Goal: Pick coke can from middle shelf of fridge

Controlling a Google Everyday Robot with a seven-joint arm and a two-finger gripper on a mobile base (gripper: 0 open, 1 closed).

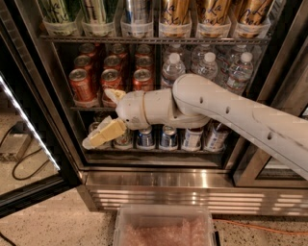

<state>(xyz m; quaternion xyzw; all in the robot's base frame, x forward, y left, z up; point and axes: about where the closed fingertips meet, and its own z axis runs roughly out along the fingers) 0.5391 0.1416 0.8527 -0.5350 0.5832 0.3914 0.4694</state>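
The fridge [159, 178] stands with its glass door [26, 127] swung out to the left. On the middle shelf [81, 108], red coke cans stand in three lanes, with front cans at the left [81, 86], centre [109, 79] and right [143, 79]. My gripper [103, 116] is open in front of the left and centre lanes. Its upper finger [113, 94] lies against the lower front of the centre can. Its lower finger [102, 135] points down-left over the bottom shelf. It holds nothing. My white arm [226, 110] crosses in from the right and hides part of the shelf.
Water bottles [207, 67] fill the right half of the middle shelf. Tall gold cans [211, 12] stand on the top shelf, and silver and blue cans [168, 138] on the bottom one. A clear plastic bin [163, 228] sits on the floor below, and a cable [21, 163] lies at the left.
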